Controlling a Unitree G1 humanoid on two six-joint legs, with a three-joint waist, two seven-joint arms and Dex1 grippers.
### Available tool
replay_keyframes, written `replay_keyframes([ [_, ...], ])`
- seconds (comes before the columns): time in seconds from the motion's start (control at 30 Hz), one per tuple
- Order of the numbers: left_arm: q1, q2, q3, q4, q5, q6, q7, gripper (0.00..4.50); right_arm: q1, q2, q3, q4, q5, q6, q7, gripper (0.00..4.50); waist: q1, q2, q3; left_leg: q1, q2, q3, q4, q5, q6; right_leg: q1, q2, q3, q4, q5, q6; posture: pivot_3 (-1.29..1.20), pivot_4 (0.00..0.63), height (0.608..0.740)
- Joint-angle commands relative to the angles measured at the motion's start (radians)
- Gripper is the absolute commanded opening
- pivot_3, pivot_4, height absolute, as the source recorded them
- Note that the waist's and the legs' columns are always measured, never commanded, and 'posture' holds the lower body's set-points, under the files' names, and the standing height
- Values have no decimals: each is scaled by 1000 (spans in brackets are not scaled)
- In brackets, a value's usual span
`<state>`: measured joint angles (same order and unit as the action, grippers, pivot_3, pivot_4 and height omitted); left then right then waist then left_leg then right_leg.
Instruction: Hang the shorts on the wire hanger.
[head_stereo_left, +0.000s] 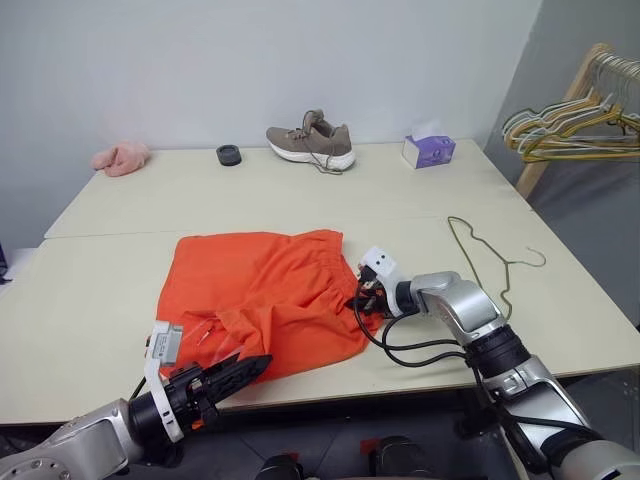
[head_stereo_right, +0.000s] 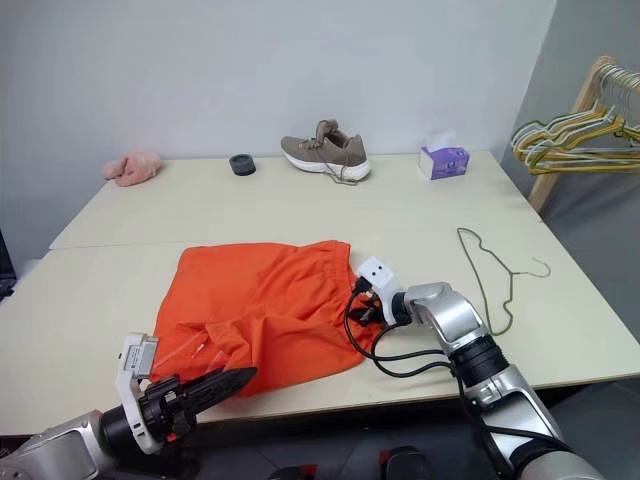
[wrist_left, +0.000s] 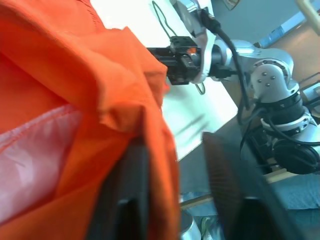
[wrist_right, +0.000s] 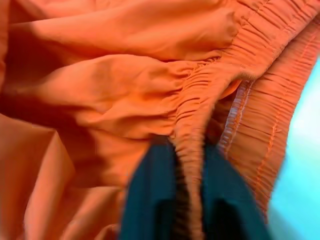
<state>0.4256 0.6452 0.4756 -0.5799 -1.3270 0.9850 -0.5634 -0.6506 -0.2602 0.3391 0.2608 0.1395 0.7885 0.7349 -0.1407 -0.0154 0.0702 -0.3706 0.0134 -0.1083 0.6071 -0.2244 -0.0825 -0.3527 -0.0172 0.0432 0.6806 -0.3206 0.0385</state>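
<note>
The bright orange fabric shorts with a gathered elastic waistband (head_stereo_left: 262, 300) are spread flat on the near half of the pale bench (head_stereo_left: 90, 300), the waistband turned toward the right and the leg hems toward the near left. The cloth is rumpled, with soft folds across the middle and a paler lining showing at the near hem. A pinch of the gathered waistband is clenched between the two black fingers of the right gripper (head_stereo_left: 362, 299), seen closely in the right wrist view as a ridge of elastic squeezed between them; this hold is judged to be taken so that the shorts can be dragged along the bench. At the near left hem the left gripper (head_stereo_left: 240, 372) hovers at the bench edge with its fingers parted, one finger (wrist_left: 125, 200) under a fold of orange cloth and the other (wrist_left: 227, 190) clear of it, so nothing is gripped there. The thin dark olive-green wire hanger (head_stereo_left: 483, 262) lies flat on the bench well to the right of the shorts, untouched, so the hanging is judged not yet begun
</note>
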Motion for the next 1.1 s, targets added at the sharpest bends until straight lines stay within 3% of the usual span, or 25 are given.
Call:
replay_keyframes([
  [0.03, -20, 11, 18, 13, 38, -58, -24, 2989, -73, 6, -88, 89, -19, -101, -79, 0, 1, 0, 0, 0, 0, 0, 0, 0, 0, 0, 0, 0, 0, 0, 0, -108, 0, 740],
  [0.23, -41, 38, 28, 61, 103, -101, -69, 2989, -171, -7, -239, 274, -9, -189, -204, 0, 0, 1, 0, 0, 0, 0, 0, 0, 0, 0, 0, 0, 0, 0, 0, -110, 0, 740],
  [0.43, -34, 66, 6, 63, 151, -124, -148, 2989, -145, -88, -346, 279, 1, -147, -259, 0, 1, 1, 0, -7, -1, 0, 0, 0, 0, -3, -1, 0, 0, 2, -3, -118, 0, 740],
  [0.63, -69, 71, -2, 115, 194, -137, -188, 2989, -31, -167, -404, 154, 28, -26, -257, 0, -1, 4, 0, -9, -1, 0, 0, 0, 0, -6, -1, 0, 0, 2, -4, -131, 0, 740],
  [0.83, -166, 69, 9, 221, 230, -138, -160, 2989, 115, -196, -346, -104, 96, 118, -138, 0, -13, 6, -1, -8, 0, 0, 0, 0, 1, -5, 0, 0, 1, -1, 1, -148, 0, 740],
  [0.93, -223, 62, 21, 274, 248, -133, -108, 3009, 155, -226, -313, -210, 109, 105, -89, 745, -17, 6, -1, -8, 0, 0, 1, 0, 1, -5, 0, 0, 1, 0, 2, -149, 0, 740],
  [1.1, -319, 36, 27, 339, 296, -158, -28, 3009, 210, -358, -184, -358, 65, -35, 58, 2517, -22, 6, -1, -8, 0, 0, 1, 0, 1, -5, 0, 0, 0, 0, 3, -151, 0, 740],
])
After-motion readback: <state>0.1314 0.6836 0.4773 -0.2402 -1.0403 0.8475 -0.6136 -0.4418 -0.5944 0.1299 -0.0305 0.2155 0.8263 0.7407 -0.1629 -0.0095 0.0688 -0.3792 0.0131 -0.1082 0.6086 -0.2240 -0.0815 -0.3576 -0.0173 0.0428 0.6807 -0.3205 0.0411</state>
